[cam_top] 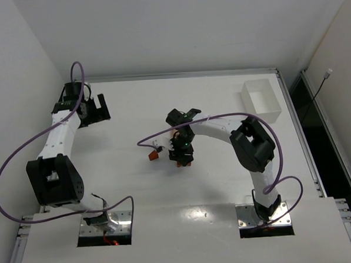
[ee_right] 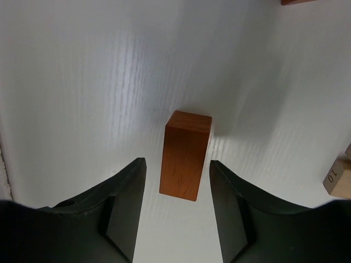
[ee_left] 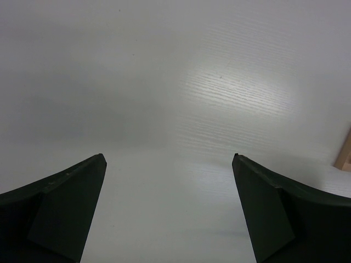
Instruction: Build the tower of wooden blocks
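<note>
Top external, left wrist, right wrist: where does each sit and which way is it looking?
Top external: above, behind the bases, looking down on the table; shows both arms, left claw, right claw.
Left wrist: on the left arm, facing the table; shows its open fingers.
Right wrist: on the right arm, facing a reddish-brown block; shows its open fingers.
Shared: top and right wrist both show the right claw.

White table (cam_top: 162, 103), white tray (cam_top: 262, 100) at far right, reddish-brown block (ee_right: 185, 155) near centre, tan block (ee_right: 339, 178) nearby

A tan numbered block (ee_right: 337, 181) is cut off by the right edge, a reddish-brown block (ee_right: 299, 1) by the top edge.
</note>
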`<action>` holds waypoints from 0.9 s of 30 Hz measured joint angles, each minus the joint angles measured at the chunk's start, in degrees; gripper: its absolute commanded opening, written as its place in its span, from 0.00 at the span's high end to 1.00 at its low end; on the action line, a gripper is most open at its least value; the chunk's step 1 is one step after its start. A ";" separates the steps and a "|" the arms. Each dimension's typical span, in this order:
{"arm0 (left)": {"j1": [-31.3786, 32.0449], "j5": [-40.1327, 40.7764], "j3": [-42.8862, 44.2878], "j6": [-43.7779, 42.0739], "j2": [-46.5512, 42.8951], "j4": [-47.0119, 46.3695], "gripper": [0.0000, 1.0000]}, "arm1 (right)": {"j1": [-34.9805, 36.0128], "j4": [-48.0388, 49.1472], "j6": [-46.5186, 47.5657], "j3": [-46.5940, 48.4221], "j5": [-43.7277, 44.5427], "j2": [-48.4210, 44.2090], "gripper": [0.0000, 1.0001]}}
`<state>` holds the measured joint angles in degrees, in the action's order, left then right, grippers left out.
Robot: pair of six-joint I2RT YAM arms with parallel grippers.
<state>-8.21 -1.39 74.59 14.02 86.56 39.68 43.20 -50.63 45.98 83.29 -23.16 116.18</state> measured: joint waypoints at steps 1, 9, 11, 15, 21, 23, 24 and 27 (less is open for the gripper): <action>0.00 -0.09 0.00 0.00 0.02 -0.04 0.00 | 0.00 0.24 -0.28 0.00 0.13 0.35 0.54; 0.00 -0.17 0.00 -0.02 1.22 -0.17 0.00 | 0.00 1.14 -1.42 0.00 0.44 2.08 0.58; 0.00 -0.17 0.00 -0.02 1.53 -0.20 0.00 | 0.00 1.14 -1.49 0.00 0.46 2.10 0.62; 0.00 -0.22 0.00 -0.04 1.97 -0.20 0.00 | 0.00 1.18 -1.92 0.11 0.63 2.19 0.90; 0.00 -0.31 0.00 -0.26 2.97 -0.22 0.00 | -0.07 1.31 -2.38 0.11 1.03 2.25 1.00; 0.00 -0.42 0.00 -0.28 3.37 -0.28 0.00 | -0.24 1.33 -2.54 0.11 1.09 2.25 1.00; 0.00 -0.48 0.00 -0.37 3.50 -0.26 0.00 | -0.28 1.36 -2.62 0.11 1.07 2.25 1.00; 0.00 -0.81 0.02 -0.66 3.67 -0.28 0.00 | -0.37 1.38 -2.78 0.11 1.07 2.25 1.00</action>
<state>-8.21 -2.20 74.61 13.37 90.24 39.40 42.83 -49.25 43.20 83.40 -22.09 118.43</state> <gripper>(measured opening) 0.996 0.306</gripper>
